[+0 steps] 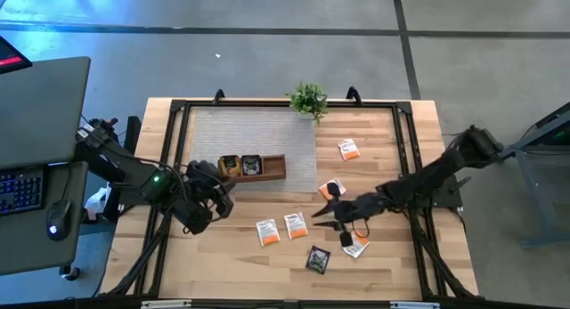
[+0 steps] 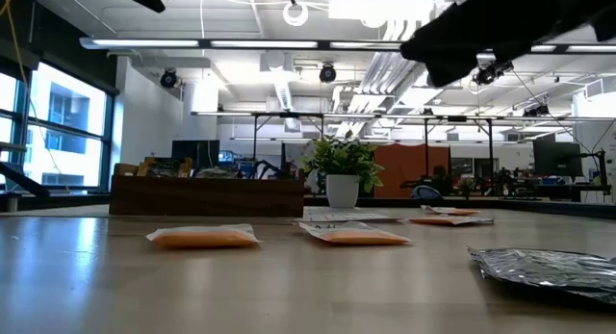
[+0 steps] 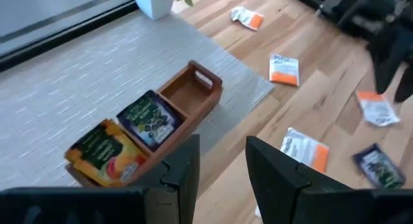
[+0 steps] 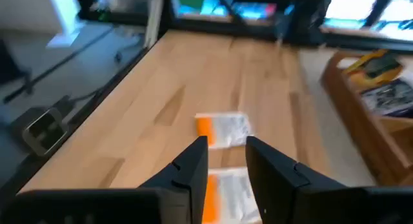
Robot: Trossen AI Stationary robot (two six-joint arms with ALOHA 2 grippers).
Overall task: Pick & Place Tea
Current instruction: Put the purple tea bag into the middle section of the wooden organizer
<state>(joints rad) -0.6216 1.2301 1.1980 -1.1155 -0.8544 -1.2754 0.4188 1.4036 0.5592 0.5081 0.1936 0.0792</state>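
Looking down from overhead, I could not make out much of my right gripper (image 1: 331,213); it was a dark shape over the middle of the tabletop (image 1: 392,264), covering part of an orange-and-white sachet (image 1: 332,188) at its twelve o'clock. From the right wrist camera its jaws stood a narrow gap apart, holding nothing. My left gripper (image 1: 216,195) hung at the seven o'clock end of the wooden tray (image 1: 272,167), jaws likewise slightly parted and empty.

Counting the loose tea on the bare wood, I found six sachets: one orange-and-white near the far right (image 1: 348,150), the half-covered one, a pair side by side (image 1: 267,231) (image 1: 296,225) at six o'clock of the tray, a crumpled one (image 1: 355,247) just under my right arm, and one dark sachet (image 1: 318,259) nearest the front edge. The tray held two more: a yellow-and-orange one (image 3: 103,151) in its end compartment and a dark one (image 3: 149,118) in the middle; the third compartment (image 3: 187,91) showed only wood. From overhead the prints could not be read.

A small potted plant (image 1: 308,100) stood at the tabletop's twelve o'clock edge, on the rim of a grey woven mat (image 1: 240,131) that the tray rested on. From table height, the dark sachet was cut off at the frame's right edge, and the tray hid whatever lay behind it.
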